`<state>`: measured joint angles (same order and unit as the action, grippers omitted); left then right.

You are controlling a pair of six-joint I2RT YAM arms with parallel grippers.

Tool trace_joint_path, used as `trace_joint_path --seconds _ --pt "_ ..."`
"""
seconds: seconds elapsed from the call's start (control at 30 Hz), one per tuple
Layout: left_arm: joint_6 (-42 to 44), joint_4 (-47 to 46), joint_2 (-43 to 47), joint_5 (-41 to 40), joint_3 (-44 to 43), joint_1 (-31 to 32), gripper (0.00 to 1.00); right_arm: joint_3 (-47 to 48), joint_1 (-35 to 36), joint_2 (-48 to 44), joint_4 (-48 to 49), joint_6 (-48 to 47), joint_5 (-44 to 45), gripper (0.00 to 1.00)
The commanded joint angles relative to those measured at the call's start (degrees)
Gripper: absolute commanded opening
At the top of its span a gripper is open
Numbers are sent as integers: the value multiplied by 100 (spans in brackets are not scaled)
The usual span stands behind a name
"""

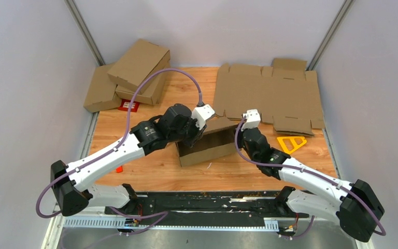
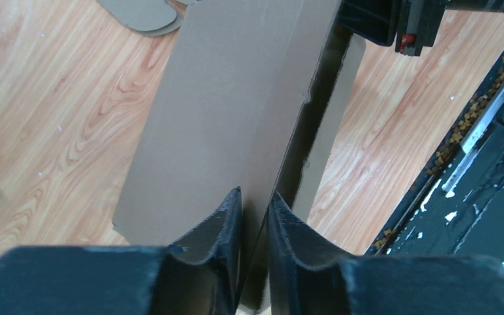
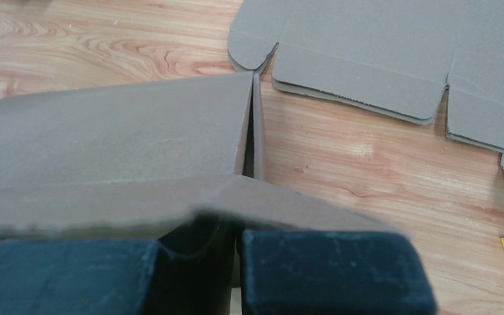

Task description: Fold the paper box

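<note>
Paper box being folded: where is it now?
Top view: the paper box sits mid-table between the left tool and right tool, each pinching a wall, with the flat cardboard blanks just behind it.

Paper box (image 1: 207,150) mid-table, blanks (image 1: 269,93) far right, stacked boxes (image 1: 134,72) far left, front tabletop (image 1: 155,170) free

Overhead view looking down, wrist views close behind jaws, all sharing the paper box (image 1: 207,148)

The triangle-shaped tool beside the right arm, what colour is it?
The triangle-shaped tool is yellow, best seen in the top external view.
</note>
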<state>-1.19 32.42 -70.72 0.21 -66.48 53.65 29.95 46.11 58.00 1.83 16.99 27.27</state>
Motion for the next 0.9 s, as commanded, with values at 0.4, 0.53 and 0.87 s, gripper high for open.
trace_joint_path --seconds 0.4,0.53,0.87 --pt "-777 -1789 219 448 1977 76 0 -495 43 -1022 -1525 511 -893 73" --pt "-769 -1944 137 495 2093 76 0 -718 43 -1776 -1912 602 -636 75" --pt "-991 -2053 -202 784 2341 92 28 -122 31 -1963 -2083 195 -638 77"
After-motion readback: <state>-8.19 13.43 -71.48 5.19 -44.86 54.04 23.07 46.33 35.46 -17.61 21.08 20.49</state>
